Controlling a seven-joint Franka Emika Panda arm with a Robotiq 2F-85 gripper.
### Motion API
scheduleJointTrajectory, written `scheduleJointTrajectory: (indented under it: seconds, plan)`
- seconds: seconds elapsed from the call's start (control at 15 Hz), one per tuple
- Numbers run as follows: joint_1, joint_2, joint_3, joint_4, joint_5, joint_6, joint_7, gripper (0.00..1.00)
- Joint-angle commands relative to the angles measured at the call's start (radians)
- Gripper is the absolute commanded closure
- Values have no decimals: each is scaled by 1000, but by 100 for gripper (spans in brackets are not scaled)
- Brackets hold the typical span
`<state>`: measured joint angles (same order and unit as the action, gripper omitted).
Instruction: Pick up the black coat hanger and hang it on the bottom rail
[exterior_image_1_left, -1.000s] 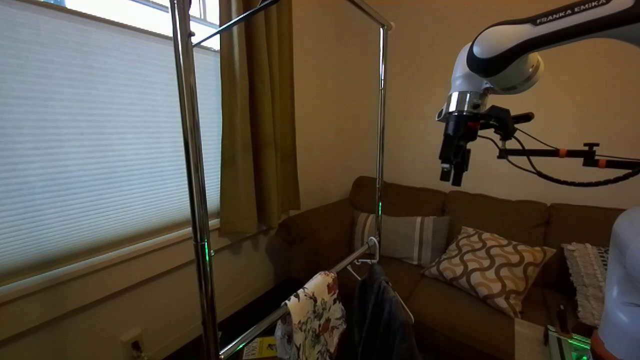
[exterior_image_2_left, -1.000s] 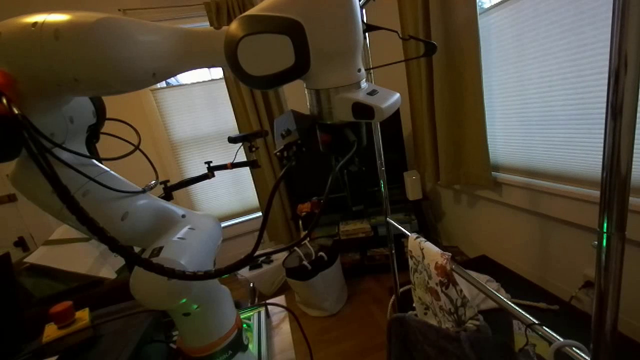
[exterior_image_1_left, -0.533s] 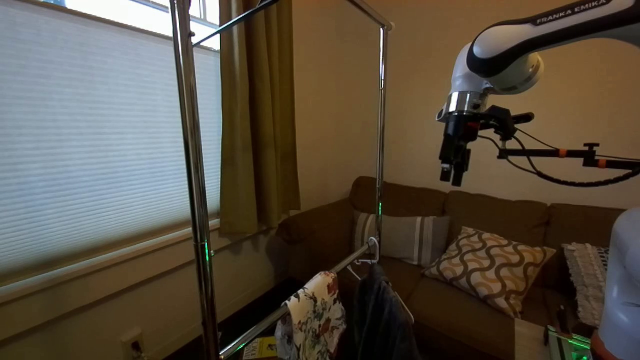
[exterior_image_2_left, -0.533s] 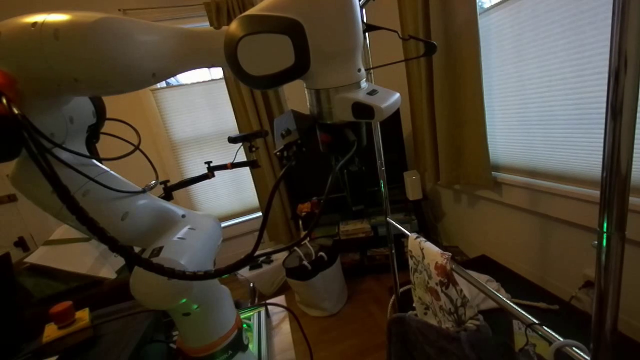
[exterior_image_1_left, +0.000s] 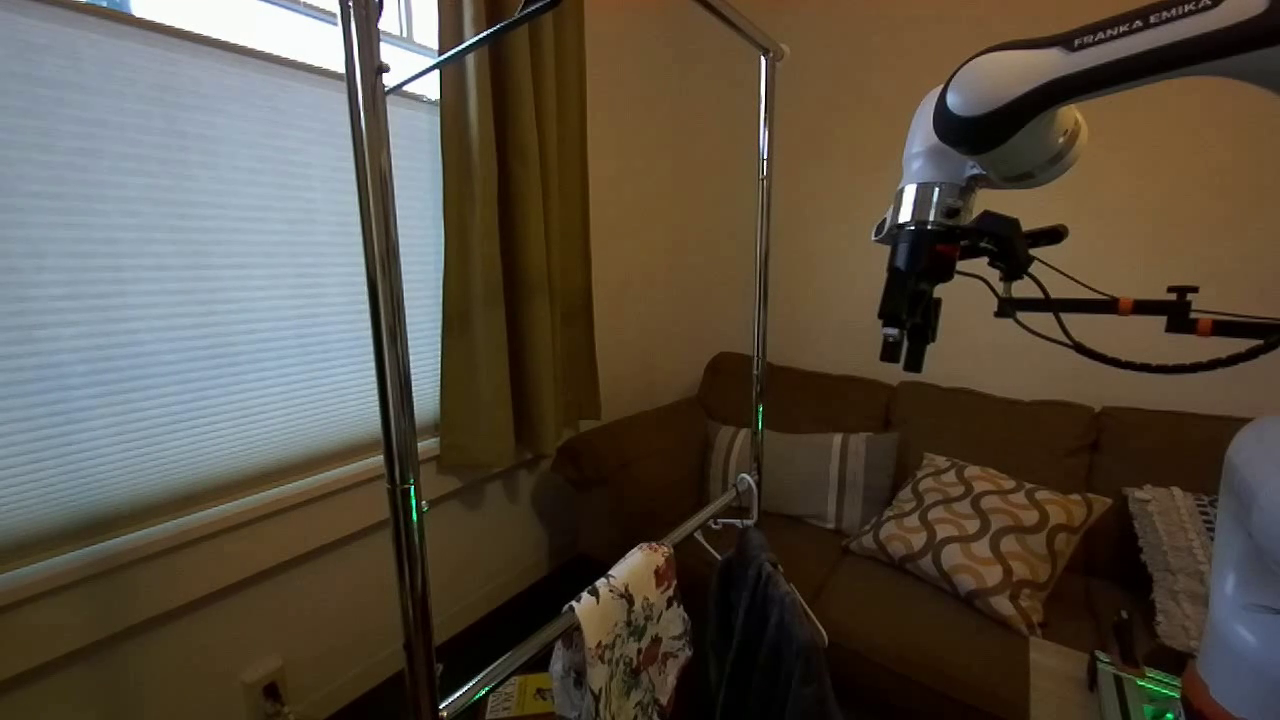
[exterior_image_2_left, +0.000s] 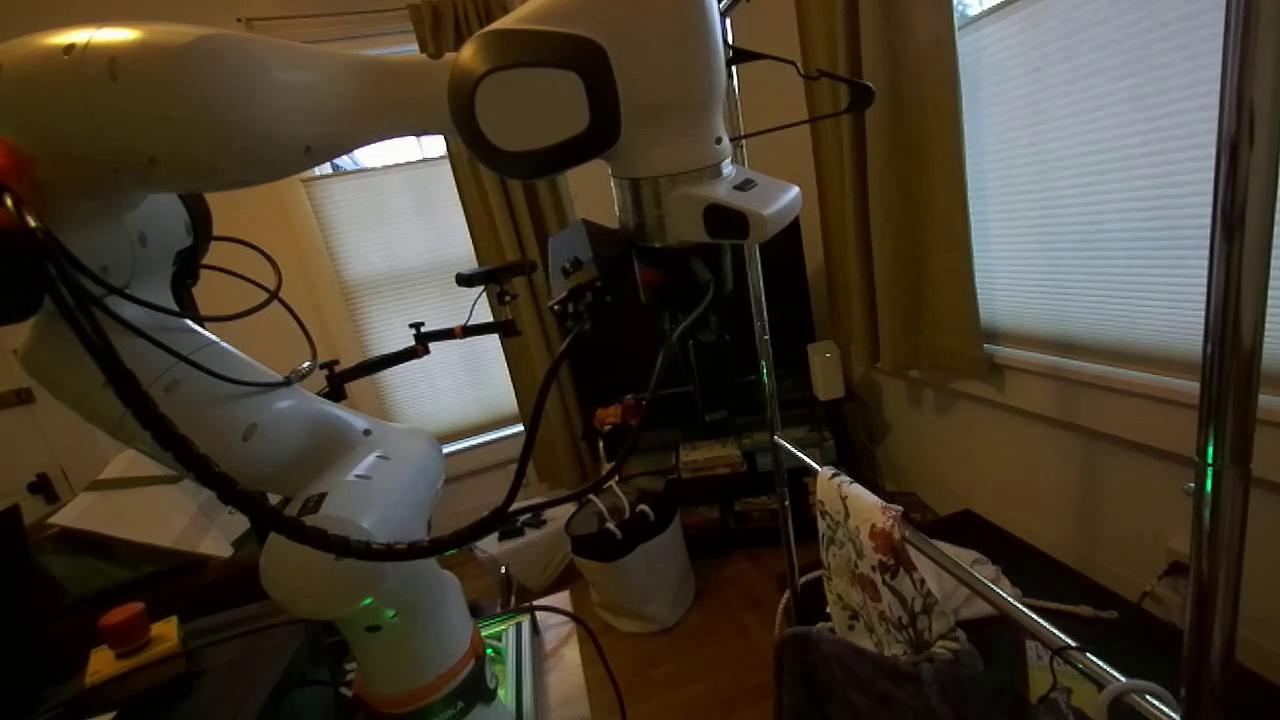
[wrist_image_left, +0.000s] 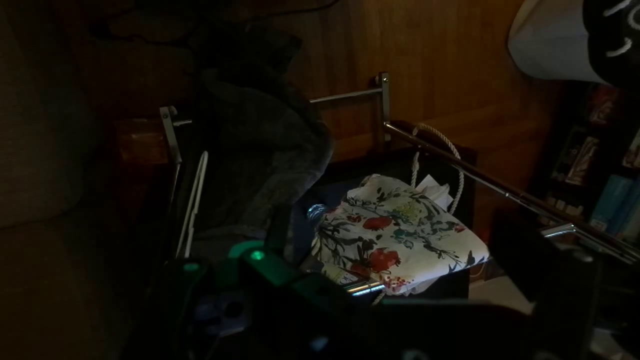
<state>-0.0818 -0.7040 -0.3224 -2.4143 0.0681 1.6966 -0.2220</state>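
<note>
In an exterior view, the brown sofa sits behind the chrome rack, whose bottom rail carries a dark garment and a floral cloth. The black coat hanger is high up by the rack's top, well above that rail. The gripper, well apart from it, points downward; the wrist view is dim, but the fingers appear to stand spread and released.

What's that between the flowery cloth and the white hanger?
A dark garment hangs between the flowery cloth and the white hanger; the wrist view shows this.
</note>
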Motion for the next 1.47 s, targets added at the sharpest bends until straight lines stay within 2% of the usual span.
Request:
scheduleJointTrajectory:
  seconds: [0.0,0.2,0.47,0.53,0.6,1.33,1.4]
  plan:
    - [-26,7,19,3,13,-3,-14,0]
    - [9,9,24,14,84,11,-31,0]
    - [62,30,42,46,249,13,-70,0]
    - [66,38,52,55,257,7,-79,0]
    - [32,18,60,37,225,5,-62,0]
    - [47,43,70,58,247,5,-75,0]
    - [81,39,89,57,285,16,-91,0]
